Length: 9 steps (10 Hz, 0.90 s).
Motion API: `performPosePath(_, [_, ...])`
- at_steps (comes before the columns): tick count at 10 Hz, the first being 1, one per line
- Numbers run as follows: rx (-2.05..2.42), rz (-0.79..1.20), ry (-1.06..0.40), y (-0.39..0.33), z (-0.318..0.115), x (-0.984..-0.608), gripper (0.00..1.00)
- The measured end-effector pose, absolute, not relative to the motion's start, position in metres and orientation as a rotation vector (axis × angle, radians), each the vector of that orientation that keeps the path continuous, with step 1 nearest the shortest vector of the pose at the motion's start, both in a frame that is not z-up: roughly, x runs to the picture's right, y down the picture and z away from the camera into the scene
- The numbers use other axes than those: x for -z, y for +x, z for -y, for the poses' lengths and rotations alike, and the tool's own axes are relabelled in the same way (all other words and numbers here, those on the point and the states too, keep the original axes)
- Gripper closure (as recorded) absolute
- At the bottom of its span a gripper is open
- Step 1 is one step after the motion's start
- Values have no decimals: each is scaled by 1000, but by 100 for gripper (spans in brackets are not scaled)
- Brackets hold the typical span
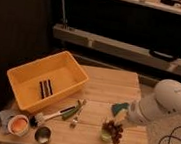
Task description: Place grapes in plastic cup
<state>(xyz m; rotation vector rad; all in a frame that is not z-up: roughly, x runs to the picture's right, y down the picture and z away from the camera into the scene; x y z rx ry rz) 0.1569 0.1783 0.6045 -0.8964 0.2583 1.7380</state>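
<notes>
1. The grapes [112,129], a small dark reddish-purple cluster of round berries, sat at the mouth of the plastic cup, covering part of its rim.
2. The plastic cup [104,136], short and translucent light green, stood near the front edge of the wooden table [112,84].
3. The gripper [123,123] was just up and right of the bunch, at the end of the white arm [168,102]; whether it gripped the grapes could not be told.
4. A teal sponge [118,108] lay just behind the gripper.
5. Farther left lay a brush with a white and black handle, a dark metal cup [42,134], an orange bowl [18,125] and a yellow bin [31,71].
</notes>
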Motion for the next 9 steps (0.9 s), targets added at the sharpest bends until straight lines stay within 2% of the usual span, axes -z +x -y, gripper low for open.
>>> performPosePath(9, [-1770, -328, -950, 165, -188, -639, 100])
